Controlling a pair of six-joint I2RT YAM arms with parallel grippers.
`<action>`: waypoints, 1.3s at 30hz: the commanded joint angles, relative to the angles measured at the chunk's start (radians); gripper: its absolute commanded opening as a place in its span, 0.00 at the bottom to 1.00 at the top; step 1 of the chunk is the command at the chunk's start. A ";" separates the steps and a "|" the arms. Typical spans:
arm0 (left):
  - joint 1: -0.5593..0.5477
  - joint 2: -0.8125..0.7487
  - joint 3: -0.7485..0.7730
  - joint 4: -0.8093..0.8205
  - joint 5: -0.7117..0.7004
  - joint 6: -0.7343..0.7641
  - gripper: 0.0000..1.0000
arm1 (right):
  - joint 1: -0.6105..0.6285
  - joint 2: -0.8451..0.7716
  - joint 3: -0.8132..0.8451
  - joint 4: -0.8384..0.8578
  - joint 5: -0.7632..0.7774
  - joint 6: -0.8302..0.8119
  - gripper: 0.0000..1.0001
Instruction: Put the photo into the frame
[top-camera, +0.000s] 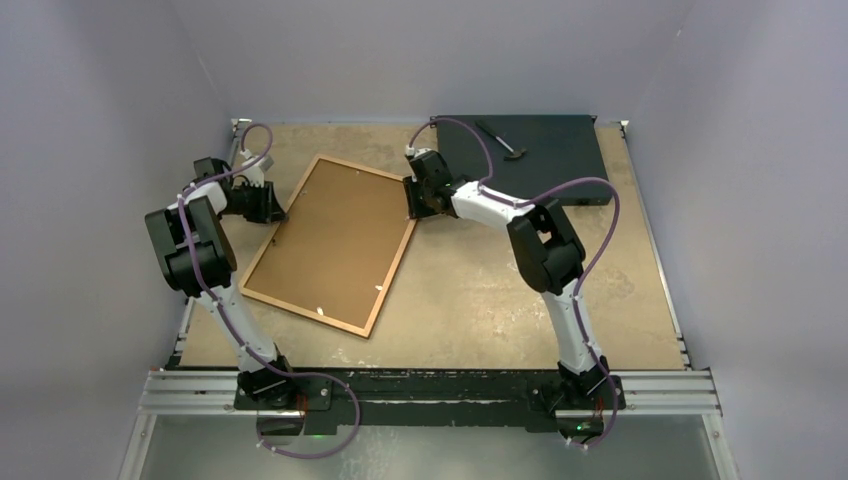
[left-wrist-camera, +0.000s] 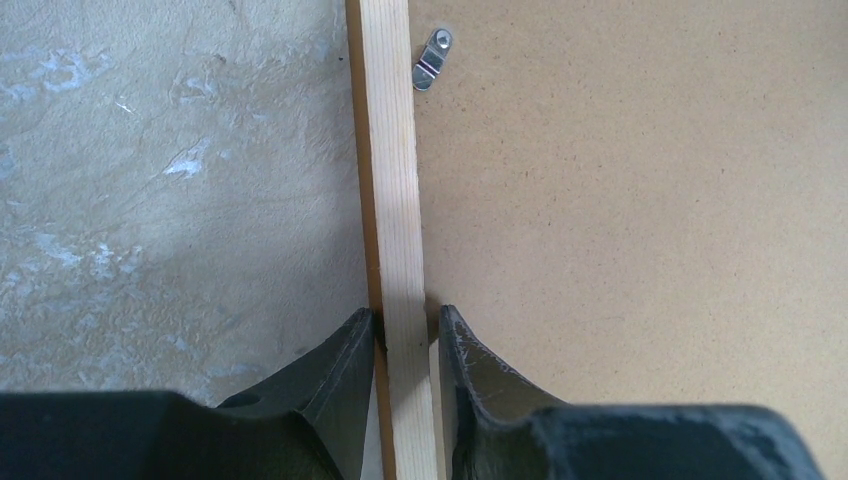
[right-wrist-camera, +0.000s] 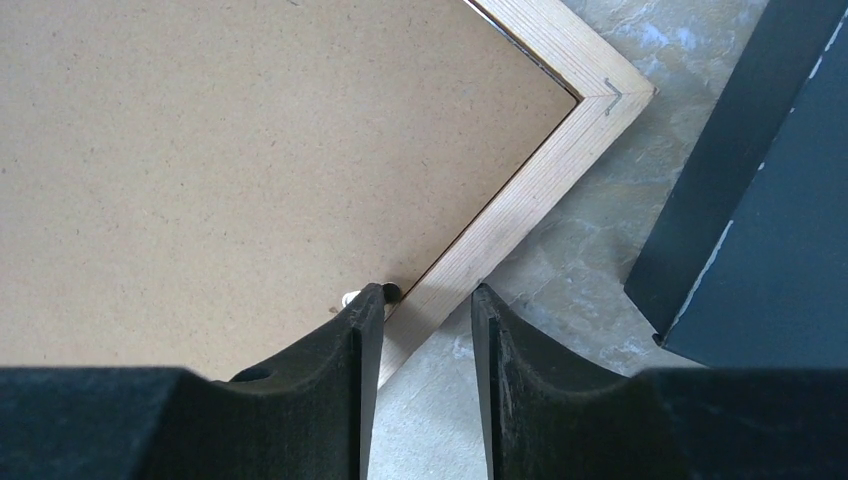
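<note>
Left jaws pinch the face-down frame (left-wrist-camera: 390, 180) by its left rail. Right jaws stand spread, loosely astride the rail near its far-right corner. It lies askew on the counter's (top-camera: 480, 290) left half.

From my station, the left arm (top-camera: 236, 322) and the right arm (top-camera: 571, 322) look alike: slim white links between chunky black joint housings, with a black base block (top-camera: 268, 386) each. A purple cable (top-camera: 590, 180) loops along each arm. The gripper fingers (left-wrist-camera: 322, 392) are matte black, tapered and scuffed grey.
</note>
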 joint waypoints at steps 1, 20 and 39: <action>-0.002 0.021 -0.058 -0.079 -0.061 0.045 0.25 | 0.013 -0.004 0.019 -0.032 -0.072 -0.031 0.39; -0.002 0.022 -0.053 -0.075 -0.065 0.047 0.22 | 0.001 -0.060 0.048 -0.015 -0.090 0.068 0.65; -0.001 0.019 -0.056 -0.081 -0.064 0.048 0.21 | 0.000 -0.051 -0.043 0.048 -0.014 0.248 0.49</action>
